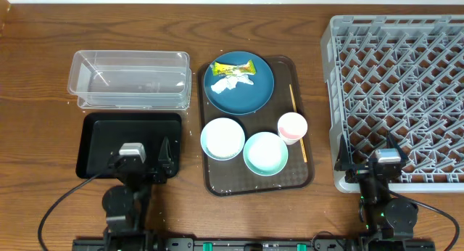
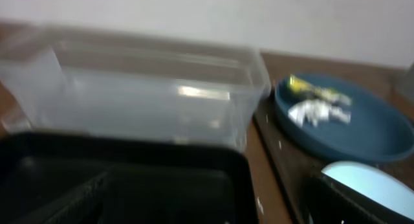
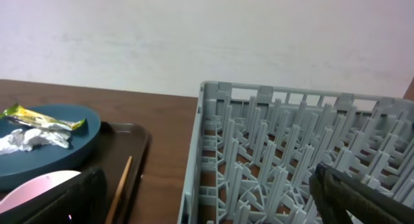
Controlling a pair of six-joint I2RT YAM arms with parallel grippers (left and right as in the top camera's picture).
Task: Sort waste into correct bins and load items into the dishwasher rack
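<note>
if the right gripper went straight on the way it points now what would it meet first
Most likely the dishwasher rack: the right gripper, jaws open, faces the rack's pegs and far side. Depth is unclear.

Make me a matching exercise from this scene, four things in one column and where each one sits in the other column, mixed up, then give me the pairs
Things
1. yellow-green snack wrapper
2. chopstick
3. clear tub
4. dishwasher rack

Places
A. far right in the overhead view
B. on the dark blue plate
C. just beyond the black tray, on the side away from the robot
D. on the brown serving tray, near its right edge

Pairs: 1-B, 2-D, 3-C, 4-A
</note>
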